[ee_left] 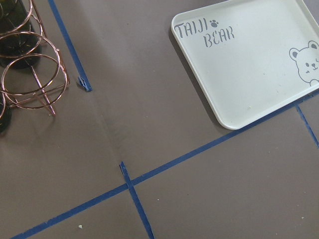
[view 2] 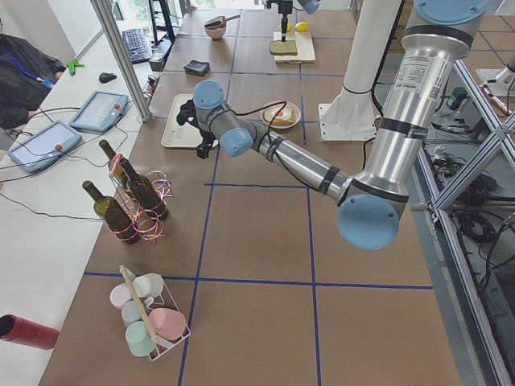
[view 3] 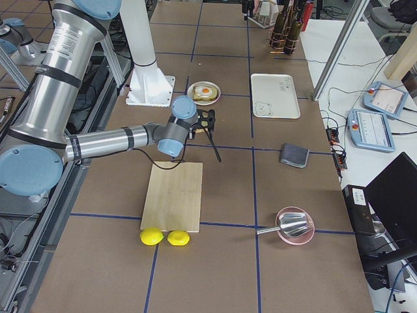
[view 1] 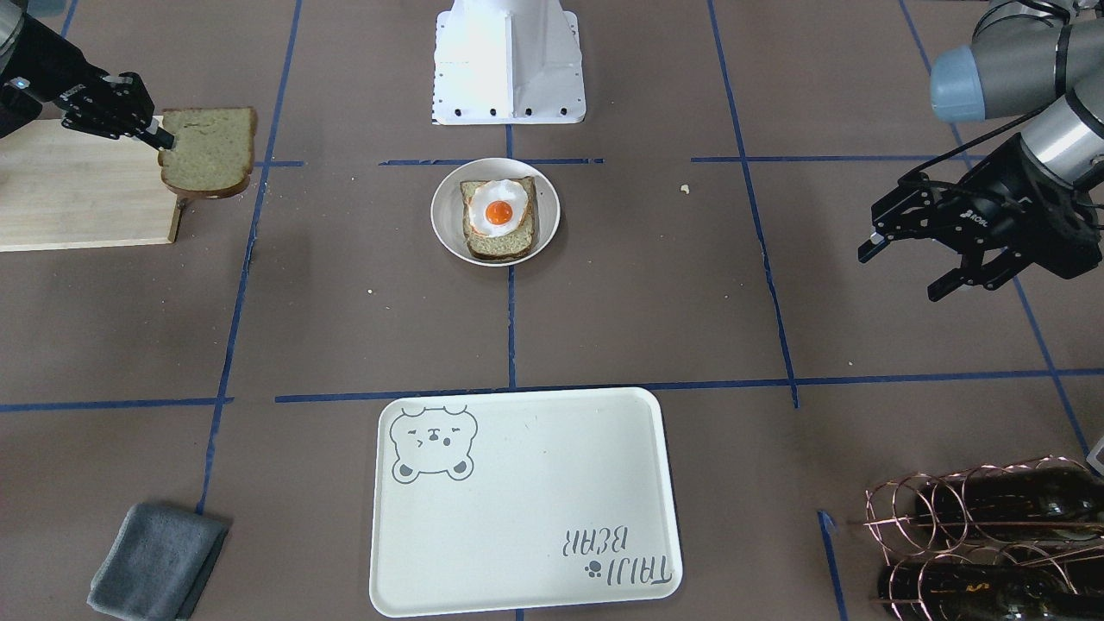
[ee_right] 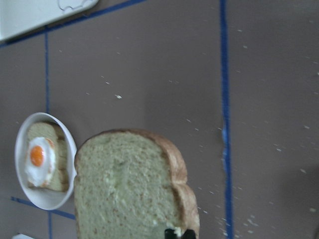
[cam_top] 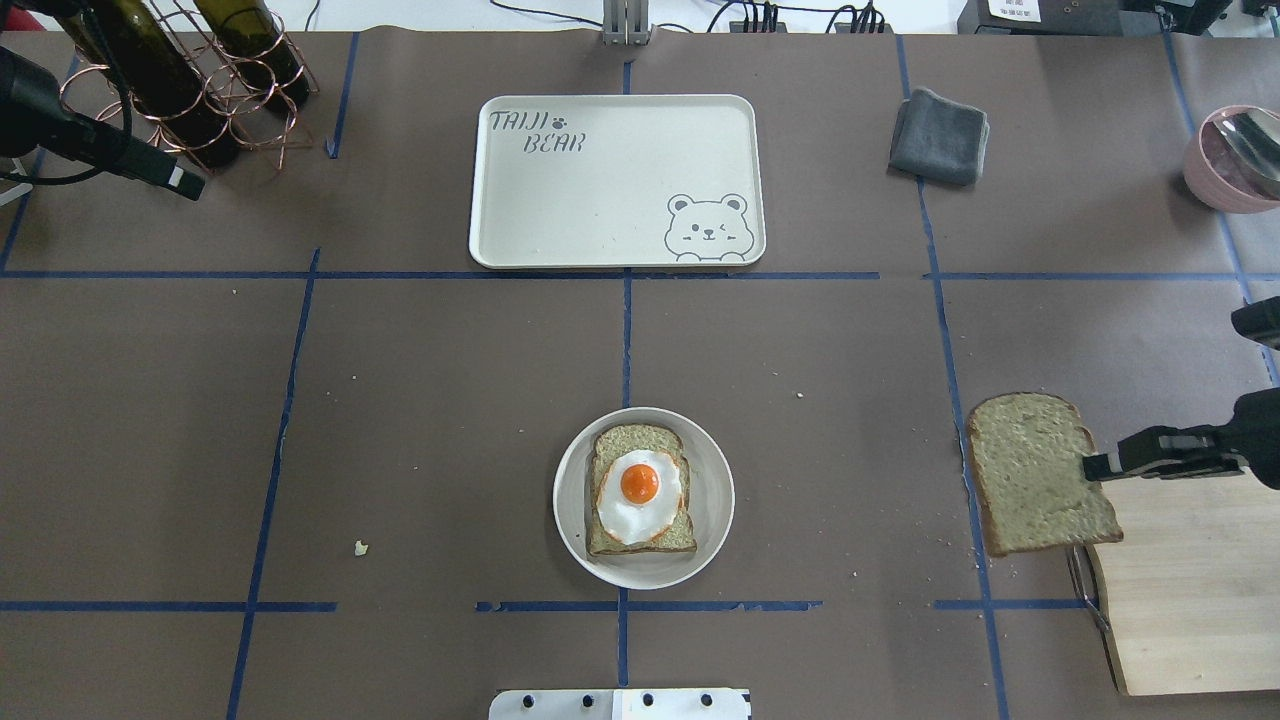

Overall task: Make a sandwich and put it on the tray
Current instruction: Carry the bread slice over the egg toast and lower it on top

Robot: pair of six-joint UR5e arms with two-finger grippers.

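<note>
Upper left of the front view: the right gripper (view 1: 160,140) is clamping the edge of a bread slice (view 1: 211,151), holding it over the right-hand corner of the board (view 1: 78,198). Centre frame, the plate (view 1: 447,237) is carrying a base slice (view 1: 500,247) topped with an egg (view 1: 498,210), and the tray (view 1: 517,517) is lying at bottom centre, well apart from the plate. Mid-right, the left gripper (view 1: 901,272) is hanging with its fingers spread apart.
</note>
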